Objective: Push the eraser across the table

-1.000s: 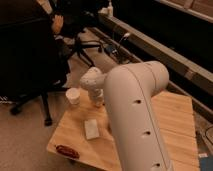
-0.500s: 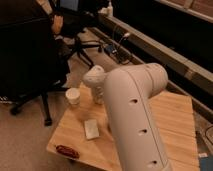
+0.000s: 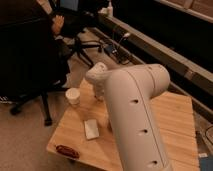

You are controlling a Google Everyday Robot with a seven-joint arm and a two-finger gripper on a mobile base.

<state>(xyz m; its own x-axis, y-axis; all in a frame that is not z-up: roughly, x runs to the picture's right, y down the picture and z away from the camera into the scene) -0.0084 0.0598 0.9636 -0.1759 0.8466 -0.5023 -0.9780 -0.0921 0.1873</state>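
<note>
**Item 1: end effector** (image 3: 100, 94). It sits at the far tip of the arm, hanging below the rounded white wrist housing (image 3: 97, 75). It is low over the far-left part of the worktop, just beside the cup. I see it only as a dim shape and cannot tell whether it is released or clenched.

**Item 2: thick white cylindrical robot arm** (image 3: 137, 120). It rises from the bottom edge of the view, then bends left to the wrist. It hides a broad strip down the middle of the worktop.

**Item 3: small flat dark grey rectangular eraser.** It is not in view. I judge that it lies on the hidden strip, behind the arm or under the wrist. The push turns on which way the eraser lies from the end effector and how its long axis runs, and I can read neither from here. I would not set a push direction until I can.

**Item 4: low light wooden plank worktop** (image 3: 175, 112). The right half is bare wood.

**Item 5: white paper cup** (image 3: 73, 96). It stands upright near the far-left corner, just left of the end effector.

**Item 6: white flat rectangular pad** (image 3: 90, 128). It lies flat nearer the camera than the cup, close to the arm's left flank. It is not the target.

**Item 7: dark red oval object** (image 3: 66, 151). It sits at the near-left edge, well apart from the end effector.

**Item 8: black office chair** (image 3: 30, 60). It stands on the floor to the left.

**Change.** The cup, pad and red object lie where they were in the earlier frames. The wrist housing has crept slightly rightward, and the arm's pose is otherwise the same.
</note>
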